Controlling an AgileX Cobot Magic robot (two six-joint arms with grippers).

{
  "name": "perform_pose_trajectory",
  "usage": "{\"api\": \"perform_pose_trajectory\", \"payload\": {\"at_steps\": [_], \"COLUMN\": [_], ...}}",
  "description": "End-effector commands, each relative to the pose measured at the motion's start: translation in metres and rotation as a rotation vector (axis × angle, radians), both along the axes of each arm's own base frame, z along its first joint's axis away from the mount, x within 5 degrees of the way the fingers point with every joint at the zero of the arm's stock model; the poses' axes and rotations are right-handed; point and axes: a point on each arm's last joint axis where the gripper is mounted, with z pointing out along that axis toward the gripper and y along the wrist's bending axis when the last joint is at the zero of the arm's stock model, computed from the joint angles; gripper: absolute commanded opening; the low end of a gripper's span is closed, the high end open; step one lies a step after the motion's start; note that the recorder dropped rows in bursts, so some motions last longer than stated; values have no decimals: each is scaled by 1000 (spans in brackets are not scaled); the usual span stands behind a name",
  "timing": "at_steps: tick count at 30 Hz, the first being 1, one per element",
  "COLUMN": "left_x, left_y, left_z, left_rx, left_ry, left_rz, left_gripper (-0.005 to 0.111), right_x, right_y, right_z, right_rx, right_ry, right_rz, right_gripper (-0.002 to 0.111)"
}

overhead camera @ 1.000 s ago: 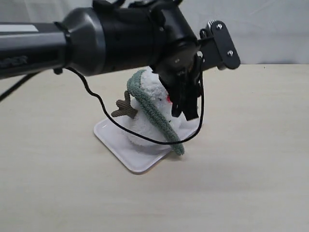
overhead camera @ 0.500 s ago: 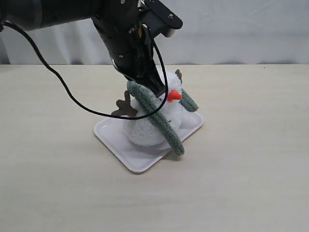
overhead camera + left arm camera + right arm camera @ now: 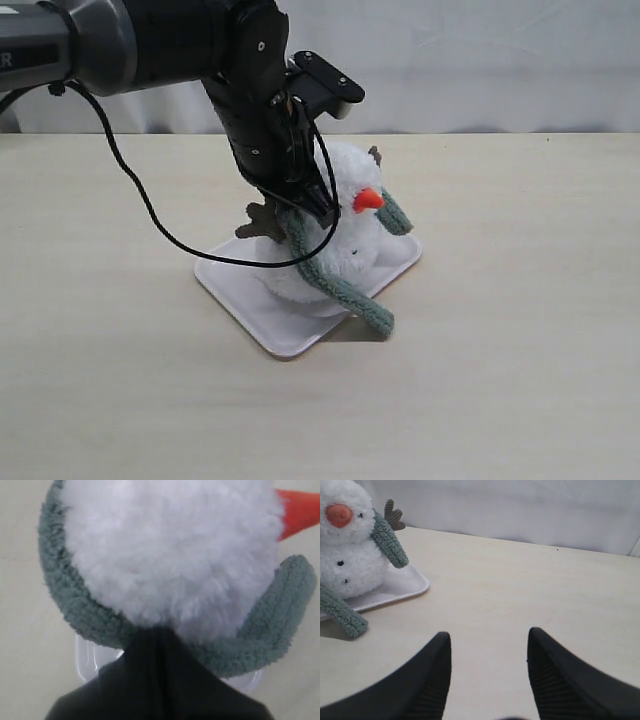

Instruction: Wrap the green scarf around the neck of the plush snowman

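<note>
Tightly closed tips at the scarf's back bend

Looped round the back of the plush snowman's [image 3: 350, 245] fluffy white head, the green scarf [image 3: 338, 285] is a thick, nubbly grey-green knit band. The left gripper [image 3: 318, 208] has its dark fingers [image 3: 160, 680] pressed together with no gap. Their tips sit right against the band's bend where it meets the head. Whether any knit is caught between them I cannot tell. From those tips the scarf curves away on both sides. One long arm runs down across the round body, and its rounded end lies past the edge of the smooth white tray [image 3: 235, 285]. The short arm ends beside the orange cone nose [image 3: 367, 199]. A brown ribbed twig arm [image 3: 262, 222] sticks out just beside the fingers. The snowman sits on the rounded-corner tray, which rests on a pale matte table [image 3: 520, 350]. The right gripper [image 3: 490, 672] is well apart from the toy, its ribbed black fingers [image 3: 555, 685] part open with bare tabletop between them.
</note>
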Motion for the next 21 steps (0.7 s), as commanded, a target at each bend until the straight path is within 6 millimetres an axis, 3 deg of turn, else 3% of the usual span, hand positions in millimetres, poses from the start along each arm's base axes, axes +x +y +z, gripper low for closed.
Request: {"api": "perform_pose_trajectory", "payload": {"at_steps": [1, 7, 11, 16, 21], "left_x": [3, -2, -11, -29, -48], "left_y": [-3, 1, 5, 6, 2], "left_z": [-3, 19, 49, 86, 105], "left_rx": [-22, -46, -88, -153, -137], "left_ry": [-3, -42, -103, -178, -238], "left_rz": [-4, -11, -18, -30, -42], "left_gripper": [0, 0, 0, 0, 0], "right_x": [0, 0, 0, 0, 0], "right_y": [0, 0, 0, 0, 0], "right_z": [0, 0, 0, 0, 0], "right_rx": [2, 2, 2, 2, 2], "right_ry": [-7, -7, -7, -7, -7], "right_rz": [-2, -2, -2, -2, -2], "right_gripper": [46, 46, 46, 46, 46]}}
